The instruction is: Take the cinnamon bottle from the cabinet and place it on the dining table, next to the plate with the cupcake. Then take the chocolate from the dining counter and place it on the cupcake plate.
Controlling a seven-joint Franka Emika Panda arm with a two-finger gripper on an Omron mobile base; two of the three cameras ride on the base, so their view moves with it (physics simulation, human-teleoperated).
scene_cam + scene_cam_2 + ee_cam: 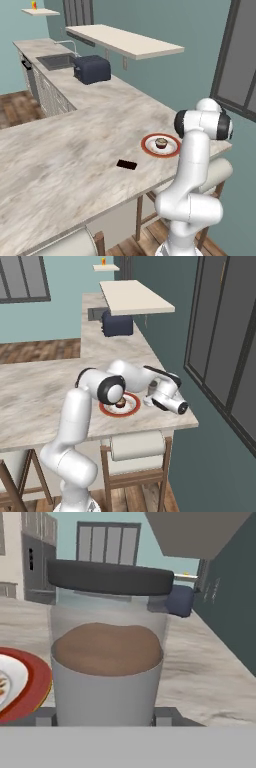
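My claw is clamped on the cinnamon bottle, upright on the counter just beside the plate with the cupcake. If I pull back before letting go fully, I judge it could tip or nudge the plate, and the chocolate waits nearby

A: Landmark: dark toaster. Walls?
B: Teal wall behind it. Steel sink just beyond the toaster, dark-framed window well to its right.
A: Floor?
B: Wood planks left of it; stool nearer the camera.
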